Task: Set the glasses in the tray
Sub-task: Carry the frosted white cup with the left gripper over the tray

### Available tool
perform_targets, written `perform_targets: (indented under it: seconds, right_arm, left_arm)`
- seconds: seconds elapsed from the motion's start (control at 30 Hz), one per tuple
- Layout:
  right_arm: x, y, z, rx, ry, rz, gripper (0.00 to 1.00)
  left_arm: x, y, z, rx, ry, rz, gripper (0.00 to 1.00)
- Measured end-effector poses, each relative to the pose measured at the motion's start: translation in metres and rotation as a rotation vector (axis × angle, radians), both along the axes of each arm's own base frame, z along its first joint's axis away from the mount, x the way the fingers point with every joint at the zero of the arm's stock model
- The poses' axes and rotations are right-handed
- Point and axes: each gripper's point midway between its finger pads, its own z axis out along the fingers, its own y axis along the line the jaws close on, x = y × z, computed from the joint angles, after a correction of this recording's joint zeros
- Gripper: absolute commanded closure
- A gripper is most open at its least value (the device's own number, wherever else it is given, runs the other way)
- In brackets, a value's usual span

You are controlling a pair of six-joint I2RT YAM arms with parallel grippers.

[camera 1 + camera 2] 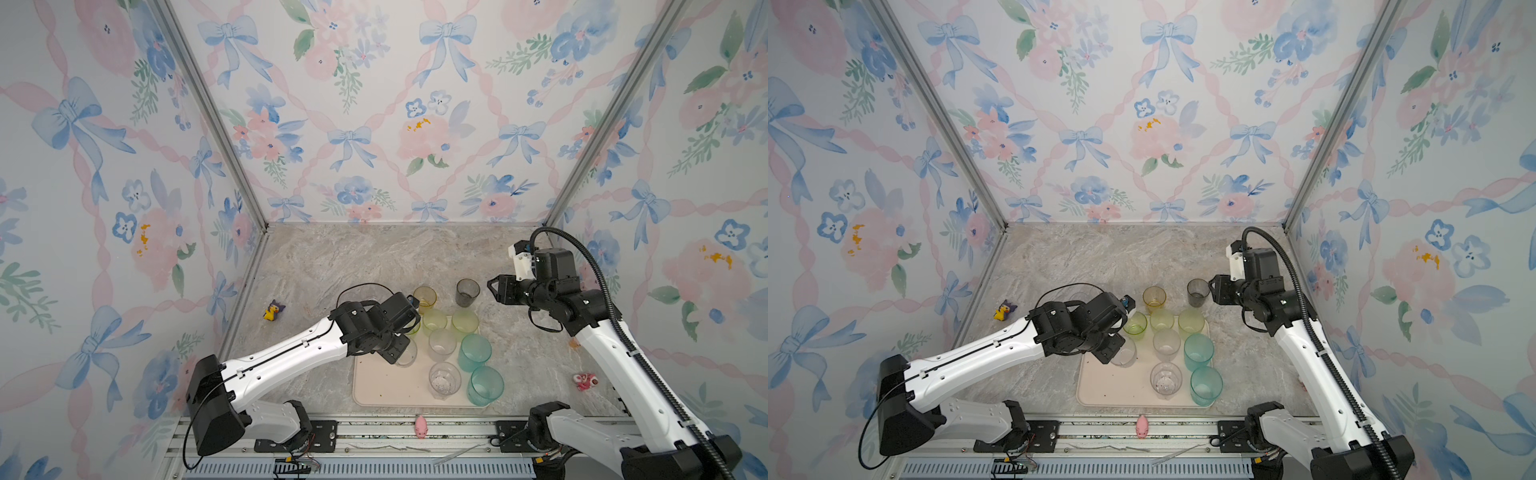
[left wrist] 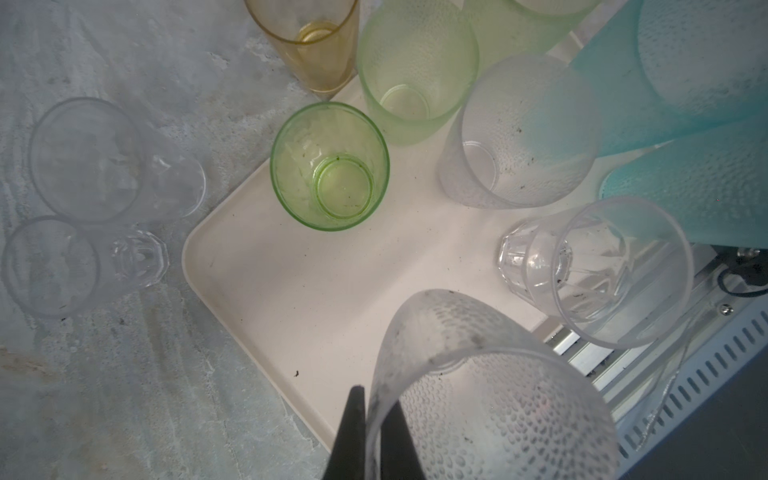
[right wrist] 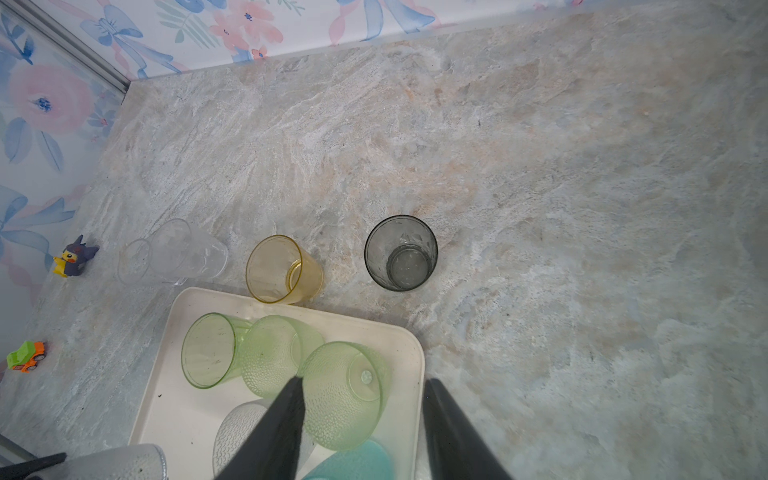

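Note:
The cream tray (image 1: pixel 374 395) (image 2: pixel 291 291) holds pale green glasses (image 1: pixel 464 321), two teal glasses (image 1: pixel 473 351), a frosted one (image 1: pixel 441 344) and a clear one (image 1: pixel 444 380). My left gripper (image 1: pixel 399 353) (image 2: pixel 376 415) is shut on the rim of a frosted glass (image 2: pixel 490 395) over the tray's left part. The amber glass (image 1: pixel 424 297) (image 3: pixel 282 270) and the smoky grey glass (image 1: pixel 467 292) (image 3: pixel 401 253) stand on the table beyond the tray. My right gripper (image 1: pixel 492 289) (image 3: pixel 365 381) hangs open and empty, right of the grey glass.
Two clear glasses (image 2: pixel 91 162) (image 2: pixel 54 266) stand on the table left of the tray, hidden by the left arm in both top views. Toys lie around: a duck (image 1: pixel 272 311), a pink pig (image 1: pixel 421 426), a red-white figure (image 1: pixel 585 380) and a small car (image 3: pixel 27 355).

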Motion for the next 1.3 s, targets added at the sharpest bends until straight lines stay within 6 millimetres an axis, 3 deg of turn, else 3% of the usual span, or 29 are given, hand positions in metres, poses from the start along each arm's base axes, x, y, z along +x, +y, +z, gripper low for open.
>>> perform_targets:
  seconds: [0.23,0.57,1.07,1.3]
  right_arm:
    - [0.000,0.000,-0.001,0.000,0.003,-0.001,0.51]
    - [-0.003,0.005,-0.007,-0.004,0.021,0.016,0.52]
    - [0.000,0.008,-0.020,-0.012,0.059,0.023,0.52]
    - [0.003,0.008,-0.027,-0.018,0.081,0.023,0.52]
  left_arm:
    - [-0.002,-0.014,-0.031,0.056,0.068,-0.025,1.00]
    - [0.008,-0.031,-0.054,0.063,0.085,-0.029,1.00]
    - [0.022,-0.030,-0.079,0.134,0.090,-0.029,1.00]
    - [0.029,-0.028,-0.082,0.136,0.092,-0.020,1.00]
